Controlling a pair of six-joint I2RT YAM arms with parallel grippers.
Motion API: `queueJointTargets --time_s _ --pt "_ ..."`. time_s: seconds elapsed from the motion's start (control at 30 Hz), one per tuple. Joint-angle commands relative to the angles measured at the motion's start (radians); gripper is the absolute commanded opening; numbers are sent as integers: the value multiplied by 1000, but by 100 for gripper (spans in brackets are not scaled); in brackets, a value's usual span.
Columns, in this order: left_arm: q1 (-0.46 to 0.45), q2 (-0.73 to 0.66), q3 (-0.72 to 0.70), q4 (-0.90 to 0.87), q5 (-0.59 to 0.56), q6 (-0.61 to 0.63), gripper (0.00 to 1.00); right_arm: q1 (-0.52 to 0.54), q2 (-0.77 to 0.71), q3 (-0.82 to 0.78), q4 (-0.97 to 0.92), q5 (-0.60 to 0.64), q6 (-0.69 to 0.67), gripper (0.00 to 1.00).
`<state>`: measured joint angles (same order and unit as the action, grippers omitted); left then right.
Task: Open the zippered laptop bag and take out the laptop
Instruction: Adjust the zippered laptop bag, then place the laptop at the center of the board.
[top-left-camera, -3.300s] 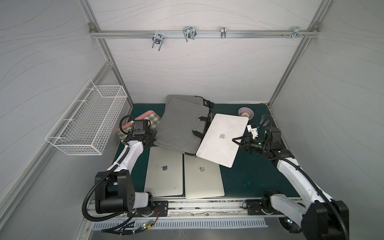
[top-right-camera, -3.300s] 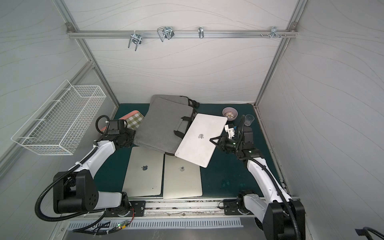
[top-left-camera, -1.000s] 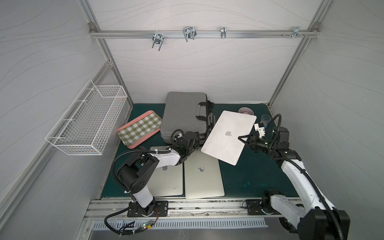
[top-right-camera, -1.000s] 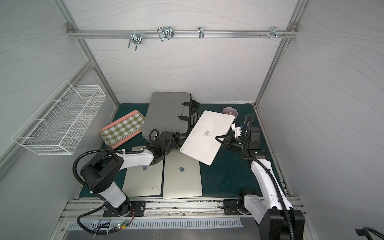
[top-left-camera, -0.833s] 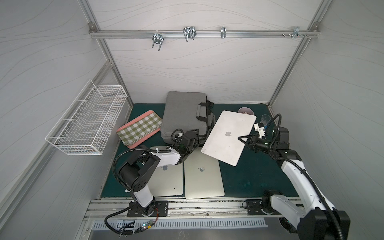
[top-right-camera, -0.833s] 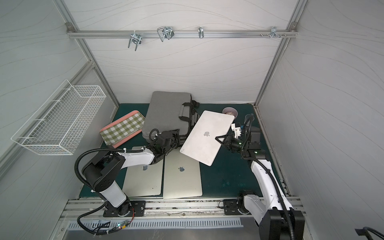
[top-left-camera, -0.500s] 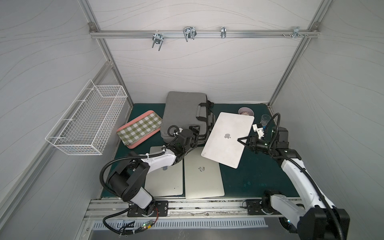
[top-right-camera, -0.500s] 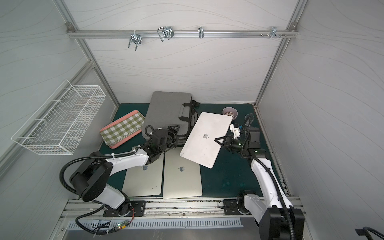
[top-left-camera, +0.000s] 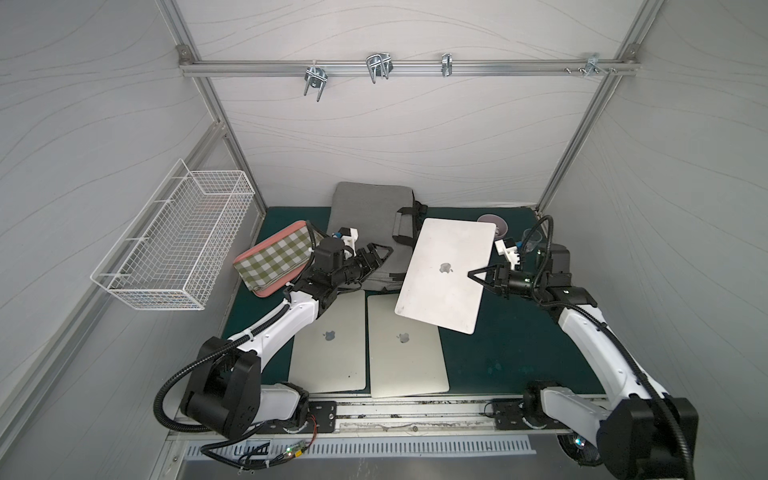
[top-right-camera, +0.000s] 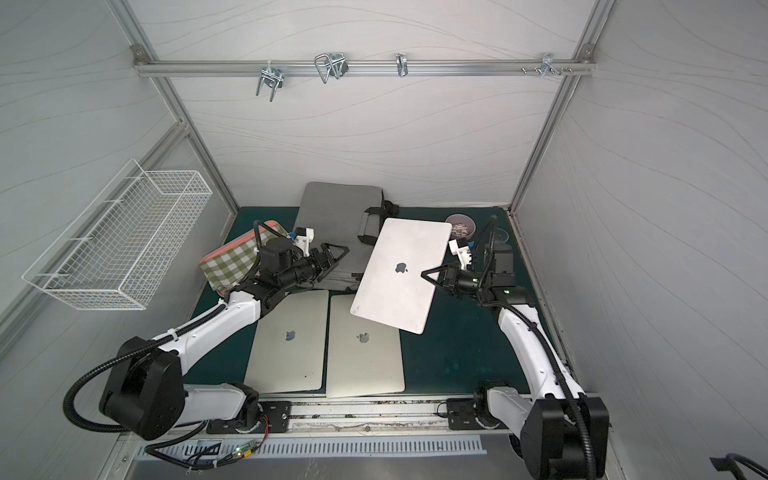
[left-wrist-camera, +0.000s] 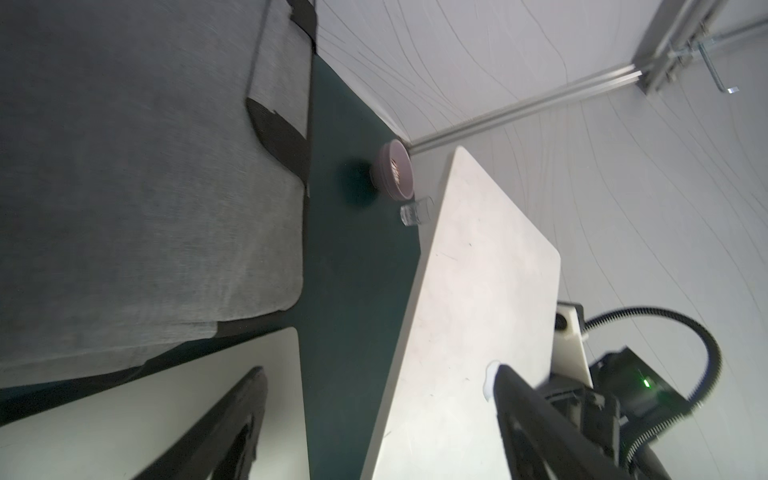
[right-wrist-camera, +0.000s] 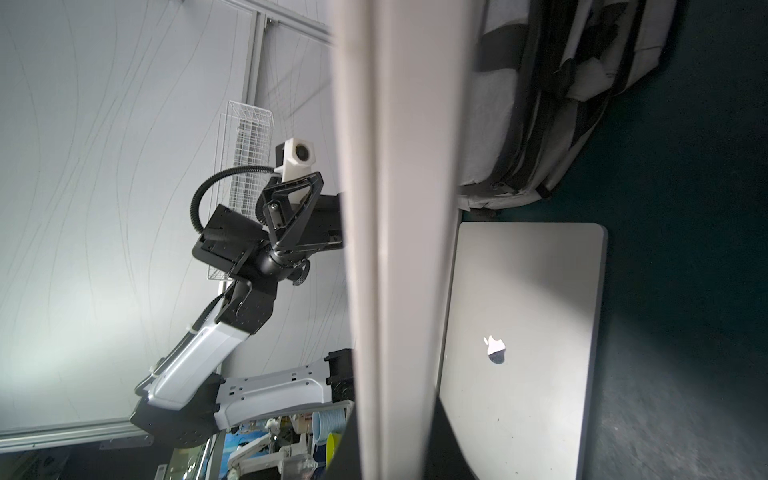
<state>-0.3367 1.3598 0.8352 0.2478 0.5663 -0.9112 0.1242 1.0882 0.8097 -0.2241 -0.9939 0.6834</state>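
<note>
At the back of the green mat, the grey laptop bag lies flat with its black handles turned toward the robot's right. From above it cannot be told whether anything is inside, and the right wrist view shows only dark folds along its zippered edge. Near the back right corner a purple bowl holds small pale bits, too small to name, and a clear cup stands just beside it. A white wire basket hangs on the left wall. A checked tray lies beside the bag, partly covered by the left arm. The silver laptop is outside the bag, tilted in the air. It hides part of the handles and a corner of one of two closed laptops lying side by side on the mat. The right gripper is clamped on the laptop's right edge, its lower finger hidden beneath the lid. The left gripper is spread wide over the bag's near edge, holding nothing
</note>
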Motion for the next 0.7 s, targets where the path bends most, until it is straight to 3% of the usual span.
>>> queueJointTargets --time_s 0.0,0.1,0.37,0.5,0.67 --pt "18 63 79 116 260 59 85 46 1 70 176 -109 20 0" --pt "19 99 117 103 322 70 84 66 24 72 280 -118 98 0" --pt "22 173 212 62 459 33 71 107 101 125 316 -142 108 0" --pt "39 172 206 153 513 -71 58 107 149 151 332 -178 115 0" --pt "39 182 189 388 594 -259 47 97 215 185 354 -233 130 0"
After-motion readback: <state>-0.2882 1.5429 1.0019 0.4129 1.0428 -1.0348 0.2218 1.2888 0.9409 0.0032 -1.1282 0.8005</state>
